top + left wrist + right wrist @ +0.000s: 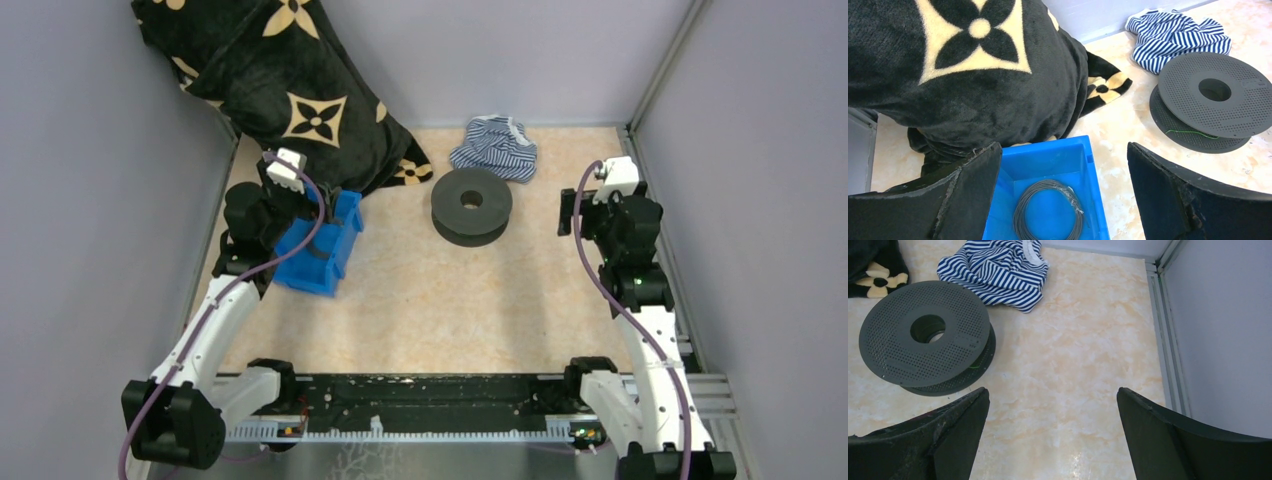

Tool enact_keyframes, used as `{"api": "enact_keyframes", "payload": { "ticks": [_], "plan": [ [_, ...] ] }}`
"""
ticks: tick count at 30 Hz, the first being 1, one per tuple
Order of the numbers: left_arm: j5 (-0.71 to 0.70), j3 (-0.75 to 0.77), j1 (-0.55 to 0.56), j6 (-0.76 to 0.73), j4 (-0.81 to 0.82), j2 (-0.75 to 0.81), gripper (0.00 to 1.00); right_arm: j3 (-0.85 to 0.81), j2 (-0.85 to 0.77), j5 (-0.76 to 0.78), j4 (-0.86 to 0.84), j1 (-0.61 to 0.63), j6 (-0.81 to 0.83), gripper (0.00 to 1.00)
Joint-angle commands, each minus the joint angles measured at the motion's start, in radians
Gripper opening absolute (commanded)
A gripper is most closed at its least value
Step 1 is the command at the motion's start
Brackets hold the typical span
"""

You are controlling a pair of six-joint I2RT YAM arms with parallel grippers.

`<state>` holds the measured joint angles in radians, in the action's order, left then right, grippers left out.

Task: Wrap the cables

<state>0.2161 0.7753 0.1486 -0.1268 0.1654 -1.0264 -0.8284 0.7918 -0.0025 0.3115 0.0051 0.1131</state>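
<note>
The left wrist view looked down into the blue bin point(1048, 156), where the cables point(1047, 183) lay as a small, flat, dark coil on its floor; from overhead they could not be made out. The left end effector point(1064, 150) hung above the bin, spread wide, touching nothing. The right end effector point(1053, 392), equally wide and empty, hovered over the counter point(1073, 340) near the dark spool point(898, 340).

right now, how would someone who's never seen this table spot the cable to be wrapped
Find the black blanket with cream flowers at the far left; a blue bin sits right before it. In that bin lies the cable: a small coil of thin dark wire, unlike the broad perforated grey spool nearby.
</note>
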Motion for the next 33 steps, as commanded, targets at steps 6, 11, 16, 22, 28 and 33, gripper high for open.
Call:
{"api": "enact_keyframes", "payload": {
  "ticks": [6, 11, 16, 22, 28, 33],
  "plan": [
    [0.086, 0.013, -0.004, 0.022, 0.008, 0.043, 1.0, 0.005, -0.044, 0.008, -0.063, -0.004, 0.014, 0.99],
    [0.05, 0.018, -0.006, 0.019, -0.007, 0.064, 1.0, 0.013, -0.077, 0.007, -0.067, -0.004, 0.018, 0.99],
    [0.031, 0.011, -0.006, 0.014, 0.001, 0.079, 1.0, 0.015, -0.113, 0.007, -0.069, -0.003, 0.023, 0.99],
    [0.035, 0.011, -0.005, 0.011, -0.009, 0.089, 1.0, 0.011, -0.109, 0.007, -0.061, -0.004, 0.023, 0.99],
    [0.059, 0.007, -0.004, 0.015, -0.015, 0.085, 1.0, 0.011, -0.103, -0.001, -0.058, -0.004, 0.023, 0.99],
    [0.06, 0.009, -0.004, 0.022, -0.018, 0.071, 1.0, 0.011, -0.1, -0.005, -0.056, -0.004, 0.023, 0.99]
  ]
}}
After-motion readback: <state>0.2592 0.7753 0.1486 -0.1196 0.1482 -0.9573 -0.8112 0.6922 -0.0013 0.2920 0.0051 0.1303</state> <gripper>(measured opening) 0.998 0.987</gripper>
